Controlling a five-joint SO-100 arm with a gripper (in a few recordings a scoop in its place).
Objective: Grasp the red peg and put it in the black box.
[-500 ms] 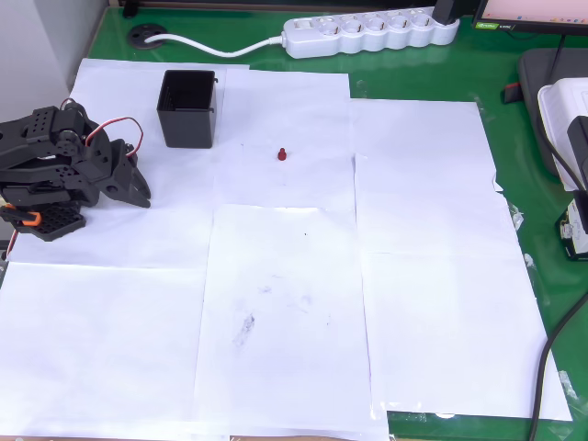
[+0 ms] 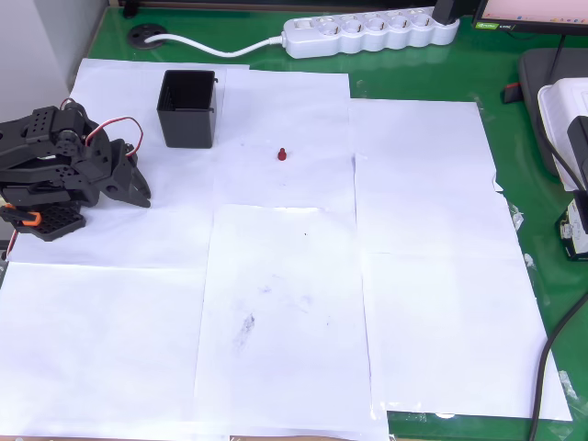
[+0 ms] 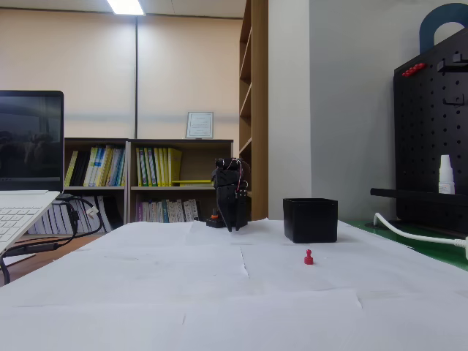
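Black and folded, the arm sits at the left edge of the overhead view, its gripper pointing right and down over the white paper. The fingers come to one dark tip with no gap showing between them, so they look together, and they hold nothing. The tip is near the box but apart from it, below and to its left. The box stands upright on the paper with its top open; its inside looks dark and I see nothing in it. The peg stands alone on the paper to the right of the box and a little lower, well apart from the gripper. Between the peg and the box lies bare paper. A white power strip runs along the green table above the sheets, and a dark cable hangs at the right edge.

From the low fixed view, the arm stands at the far end of the paper, its gripper turned down; whether the fingers are apart cannot be told here. The box sits to its right and nearer the camera. The peg stands upright in front of the box, closer still. A laptop is at the left, and a black pegboard at the right.
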